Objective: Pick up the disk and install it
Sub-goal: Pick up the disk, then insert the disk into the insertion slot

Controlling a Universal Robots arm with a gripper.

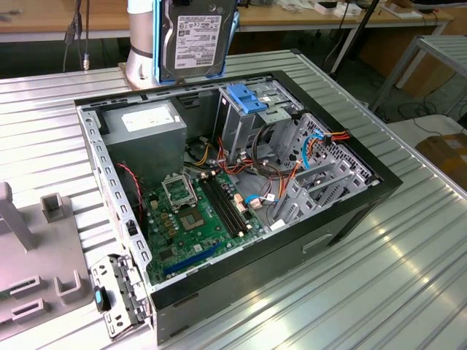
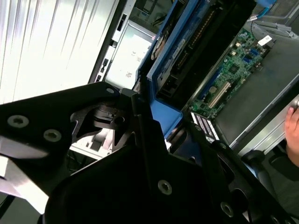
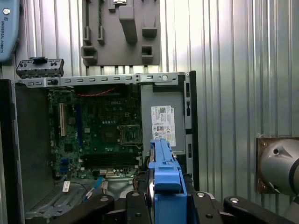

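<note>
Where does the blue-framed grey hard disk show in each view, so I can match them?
Exterior view: grey-metal disk in a bright blue plastic frame, upright at the top edge, label toward camera.
Second wrist view: edge-on, flat green motherboard beyond it.
First wrist view: blue edge end-on, before the motherboard.
Shared landmark: that motherboard.

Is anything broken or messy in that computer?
Nothing looks broken. The computer case lies open on its side, wires loosely tangled inside, and a small grey bracket sticks out past one corner. The disk hangs above it, clamped in the gripper.
</note>
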